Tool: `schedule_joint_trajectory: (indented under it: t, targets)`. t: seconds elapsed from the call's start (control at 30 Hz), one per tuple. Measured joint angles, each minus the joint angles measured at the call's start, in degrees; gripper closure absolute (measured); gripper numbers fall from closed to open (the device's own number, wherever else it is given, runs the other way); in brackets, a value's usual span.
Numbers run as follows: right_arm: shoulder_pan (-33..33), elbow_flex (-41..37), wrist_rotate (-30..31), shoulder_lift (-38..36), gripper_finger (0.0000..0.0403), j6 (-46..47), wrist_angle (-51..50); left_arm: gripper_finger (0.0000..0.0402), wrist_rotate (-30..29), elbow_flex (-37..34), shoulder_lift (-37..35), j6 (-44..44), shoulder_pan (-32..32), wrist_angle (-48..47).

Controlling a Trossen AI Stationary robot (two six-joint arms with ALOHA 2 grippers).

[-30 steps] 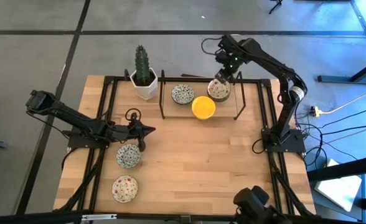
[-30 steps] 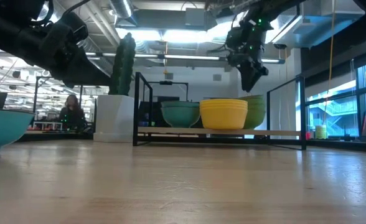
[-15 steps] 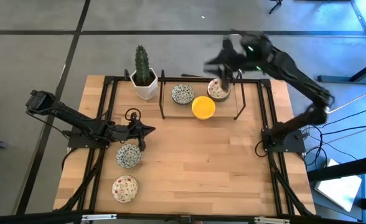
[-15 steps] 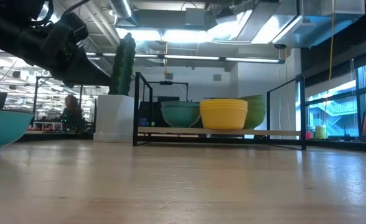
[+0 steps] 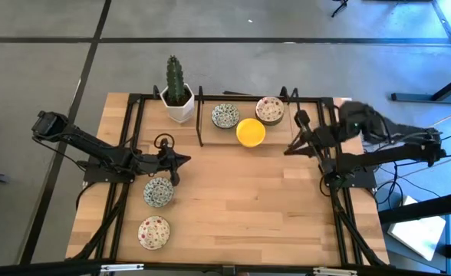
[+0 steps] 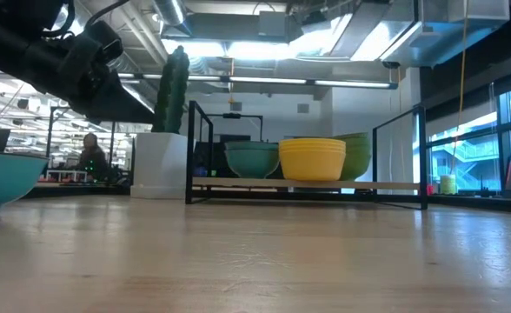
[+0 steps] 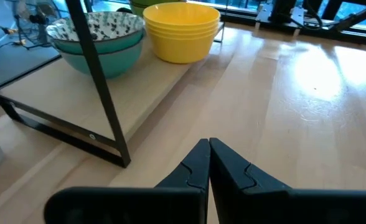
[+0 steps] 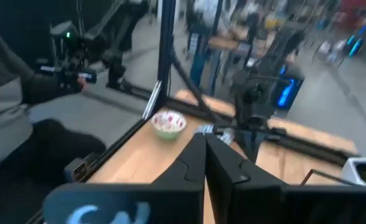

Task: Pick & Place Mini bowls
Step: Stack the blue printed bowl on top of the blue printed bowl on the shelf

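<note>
The left gripper (image 5: 181, 160), fingers pressed together and empty, hangs just beside the white blue-green patterned mini bowl (image 5: 158, 192) and is much the nearer arm, while the right gripper (image 5: 293, 147), apparently also pinched closed, sits by the black wire rack (image 5: 201, 123).

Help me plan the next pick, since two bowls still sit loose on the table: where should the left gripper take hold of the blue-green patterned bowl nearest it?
Probably by the rim. The blue-green patterned bowl sits upright and open-side up on the table, just beside the shut left gripper. Come straight down with one finger inside and one outside; its round wall offers no flat side, and nothing crowds it.
</note>
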Motion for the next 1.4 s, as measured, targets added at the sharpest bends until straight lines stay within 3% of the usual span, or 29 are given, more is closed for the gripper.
schedule_joint_trajectory:
  t: [0.2,0.43,0.93,1.4]
  targets:
    - [0.23,-19.68,0.11,-8.97,0.0393,0.66,15.61,0.0398,-1.47,0.00,0.00,-1.82,0.07,0.23]
    - [0.23,-30.67,3.45,-7.57,0.0395,2.23,36.52,0.0398,-3.12,0.00,0.00,-2.47,0.07,3.06]
    - [0.18,-31.87,4.05,6.60,0.0378,3.21,42.91,0.0398,-2.96,-0.02,0.00,-5.84,0.02,7.01]
    - [0.18,-31.87,4.04,7.85,0.0377,3.37,45.00,0.0398,-4.31,-0.02,0.00,-10.87,-2.85,7.62]
